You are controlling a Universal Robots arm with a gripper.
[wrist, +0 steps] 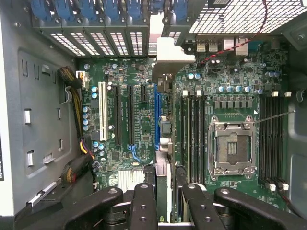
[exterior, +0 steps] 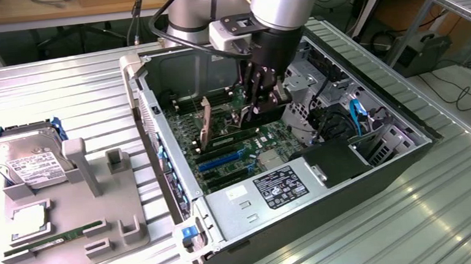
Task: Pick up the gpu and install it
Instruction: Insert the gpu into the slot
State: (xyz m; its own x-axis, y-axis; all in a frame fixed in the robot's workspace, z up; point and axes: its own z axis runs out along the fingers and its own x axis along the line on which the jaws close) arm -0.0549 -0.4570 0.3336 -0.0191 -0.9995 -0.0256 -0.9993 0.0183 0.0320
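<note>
Your pincer (wrist: 163, 201) sits low in the wrist view, its black fingers (wrist: 142, 206) closed on the gpu (wrist: 163, 158), which you see edge-on as a thin card running straight out from between them. The card stands upright over the motherboard (wrist: 139, 120), lined up beside the blue expansion slot (wrist: 157, 115), with its silver bracket (wrist: 168, 52) reaching the rear wall of the computer case (exterior: 337, 181); you cannot tell whether the card's edge is seated in the slot. Just past the gpu, on the motherboard, lie the black memory slots (wrist: 192, 134) and then the empty processor socket (wrist: 232, 146) with its metal frame. In the exterior view the pincer (exterior: 260, 103) reaches down into the open case, holding the gpu (exterior: 251, 115) above the motherboard near the case's middle. Beside the case, on the exterior view's left, a grey fixture (exterior: 77, 221) carries a long green memory stick (exterior: 53, 238) and a processor (exterior: 30, 219), and furthest from the case rests a silver hard drive (exterior: 26, 160) with a white label.
</note>
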